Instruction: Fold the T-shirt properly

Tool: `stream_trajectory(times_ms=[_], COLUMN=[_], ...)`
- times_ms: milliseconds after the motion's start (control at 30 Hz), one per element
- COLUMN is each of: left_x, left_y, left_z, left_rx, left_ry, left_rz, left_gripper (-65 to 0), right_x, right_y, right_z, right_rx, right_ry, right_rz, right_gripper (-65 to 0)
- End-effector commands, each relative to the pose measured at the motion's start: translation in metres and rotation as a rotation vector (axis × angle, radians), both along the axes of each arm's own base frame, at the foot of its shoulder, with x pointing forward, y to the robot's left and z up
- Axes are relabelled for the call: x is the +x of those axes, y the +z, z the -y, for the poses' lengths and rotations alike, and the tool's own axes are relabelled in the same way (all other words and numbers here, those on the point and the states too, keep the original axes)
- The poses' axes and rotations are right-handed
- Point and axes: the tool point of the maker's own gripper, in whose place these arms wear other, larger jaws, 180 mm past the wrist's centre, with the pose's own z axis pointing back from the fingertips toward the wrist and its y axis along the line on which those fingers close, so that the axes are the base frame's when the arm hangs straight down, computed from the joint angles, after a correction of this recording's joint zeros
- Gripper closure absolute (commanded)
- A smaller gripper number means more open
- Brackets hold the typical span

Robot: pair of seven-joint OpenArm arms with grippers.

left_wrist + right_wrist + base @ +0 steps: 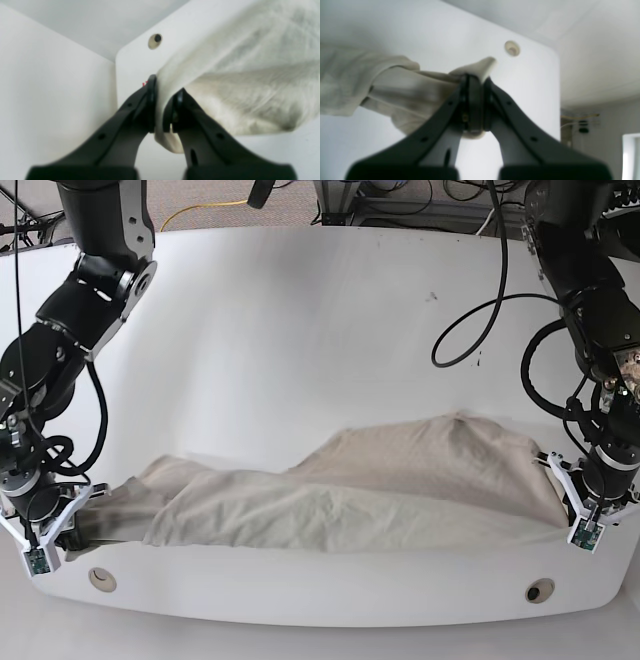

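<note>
Both ends pinched and stretched: T-shirt (pixel 340 500) spread as a long, rumpled band across the lower middle of the base view, held up in the air over the white table (pixel 300 330) near its front edge. Left gripper (pixel 578 505) at lower right of that view, clamped onto a bunched fold of fabric (pixel 225 82); in the left wrist view, cloth squeezed between the black fingers (pixel 151 105) with a tail poking out below. Right gripper (pixel 476 100) at lower left of the base view (pixel 60 530), likewise closed tight on a corner of cloth, a small tip of it sticking up past the pads.

To do this step well:
- Keep both pinches firm; no slackening until cloth is laid down.
- Lift evenly, same height each side, to stop the sag in the middle from dragging.
- Hold tension along the band to pull out the wrinkles at centre left.
- Carry toward the far side of the table in one smooth sweep, edges parallel.

Which hem or sleeve is held: hard to tell, probably the bottom edge, wrist views being blurred.
</note>
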Motion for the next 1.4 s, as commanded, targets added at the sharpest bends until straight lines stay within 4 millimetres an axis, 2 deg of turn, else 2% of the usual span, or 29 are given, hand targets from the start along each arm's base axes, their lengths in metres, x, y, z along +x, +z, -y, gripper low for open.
stream_trajectory(times_ms=[0, 133, 300, 367, 467, 567, 633, 767, 833, 1000, 1100, 1233, 1367], left_x=[0.009, 0.017, 0.024, 0.025, 0.025, 0.028, 0.027, 0.026, 0.024, 0.017, 0.009, -0.009, -0.033], left_y=[0.032, 0.058, 0.115, 0.131, 0.15, 0.147, 0.145, 0.114, 0.094, 0.052, 0.018, -0.025, -0.064], left_z=[-0.001, 0.002, -0.001, -0.002, -0.005, -0.007, -0.012, -0.008, -0.008, -0.009, -0.009, -0.01, -0.022], left_rx=[0.024, 0.022, 0.029, 0.031, 0.032, 0.028, 0.041, 0.04, 0.043, 0.045, 0.048, 0.058, 0.054], left_ry=[0.025, 0.049, 0.069, 0.073, 0.079, 0.083, 0.088, 0.078, 0.077, 0.075, 0.072, 0.071, 0.102], left_rz=[0.088, 0.157, 0.29, 0.327, 0.369, 0.355, 0.344, 0.274, 0.23, 0.13, 0.05, -0.057, -0.158], left_gripper=[0.0, 0.0, 0.0, 0.0, 0.0, 0.0, 0.0, 0.0, 0.0, 0.0, 0.0, 0.0, 0.0], right_x=[0.01, 0.025, 0.042, 0.042, 0.044, 0.045, 0.044, 0.036, 0.021, -0.004, -0.025, -0.059, -0.092], right_y=[0.035, 0.07, 0.121, 0.138, 0.144, 0.14, 0.124, 0.088, 0.061, 0.003, -0.044, -0.101, -0.144], right_z=[0.009, 0.013, 0.013, 0.024, 0.035, 0.039, 0.04, 0.043, 0.052, 0.055, 0.056, 0.059, 0.06], right_rx=[-0.029, -0.076, -0.103, -0.107, -0.095, -0.084, -0.082, -0.073, -0.044, 0.003, 0.049, 0.136, 0.188], right_ry=[-0.003, 0.01, 0.024, 0.004, -0.013, -0.02, -0.02, -0.029, -0.062, -0.096, -0.119, -0.175, -0.216], right_rz=[0.07, 0.106, 0.175, 0.197, 0.19, 0.18, 0.146, 0.085, 0.059, -0.026, -0.109, -0.202, -0.286], right_gripper=[0.0, 0.0, 0.0, 0.0, 0.0, 0.0, 0.0, 0.0, 0.0, 0.0, 0.0, 0.0, 0.0])
